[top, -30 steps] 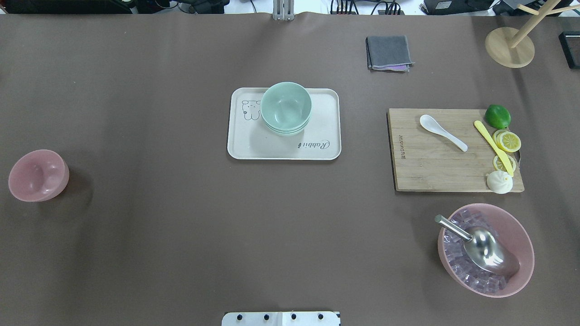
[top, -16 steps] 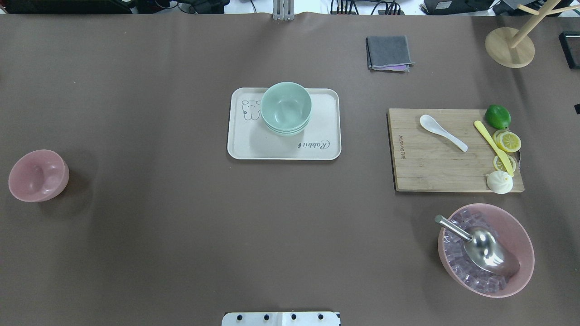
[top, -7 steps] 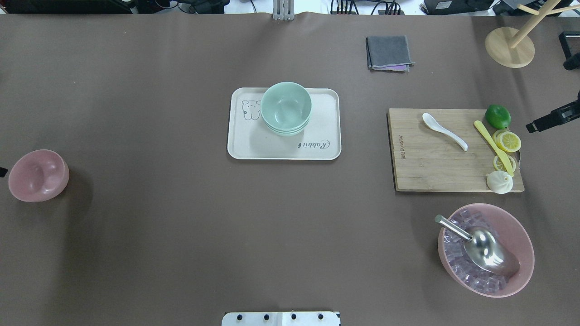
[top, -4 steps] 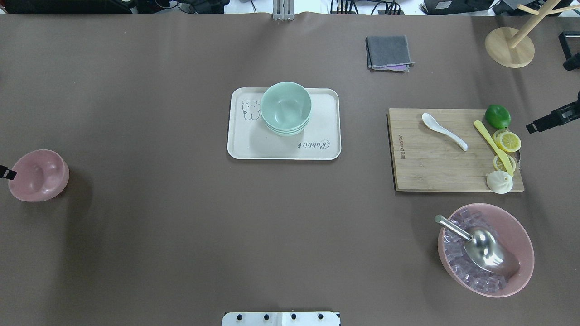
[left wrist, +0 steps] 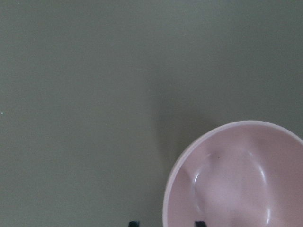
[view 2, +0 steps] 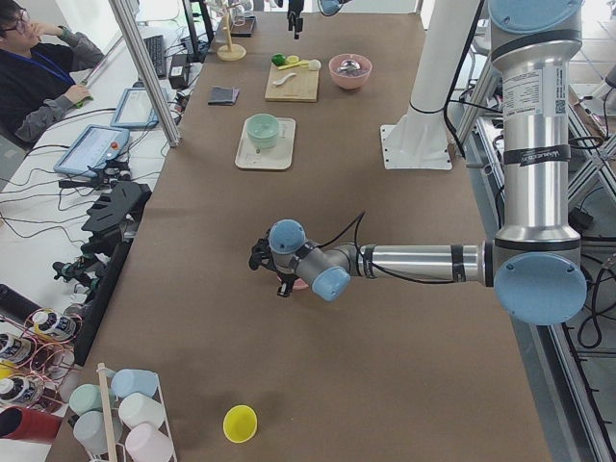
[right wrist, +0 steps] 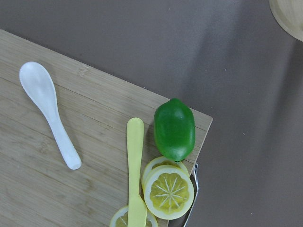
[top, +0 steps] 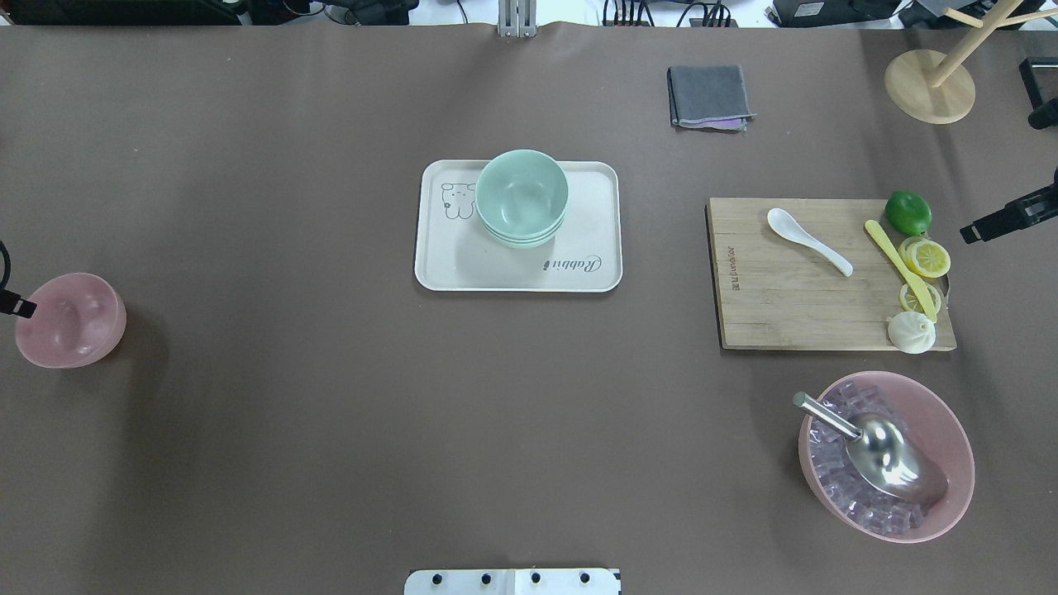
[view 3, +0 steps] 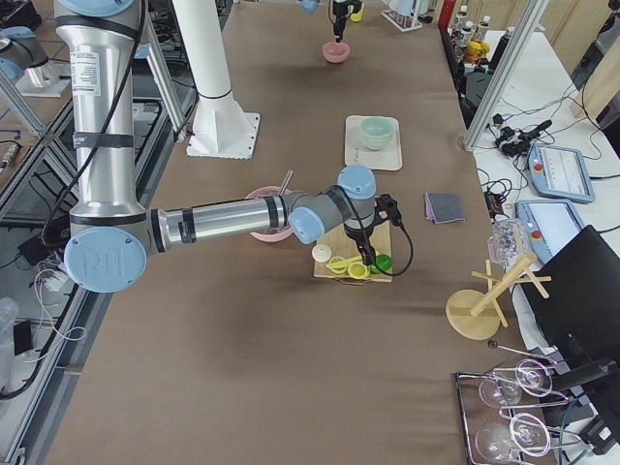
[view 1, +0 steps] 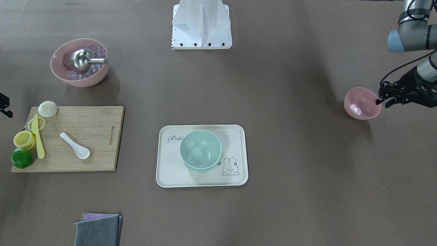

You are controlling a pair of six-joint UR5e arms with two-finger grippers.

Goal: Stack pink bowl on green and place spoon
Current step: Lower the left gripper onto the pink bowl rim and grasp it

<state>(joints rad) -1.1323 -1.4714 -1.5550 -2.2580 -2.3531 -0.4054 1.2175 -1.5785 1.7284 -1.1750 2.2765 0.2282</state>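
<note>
Since a moment earlier the left gripper had crept further in from the table's edge and reached the pink bowl; the right gripper had shifted too. Its fingertips stood apart, closing, with the bowl's rim running between them: one tip outside the wall, the other over the hollow, neither plainly pressing it. The bowl sat upright on the brown table. Well away from those fingers, the green bowl rested nested on a matching one on the cream tray. The right gripper hung just outside the corner of the cutting board; its fingers were spread. Nearest them lay the lime, then the yellow knife, and beyond that the spoon, flat on the board, untouched.
</note>
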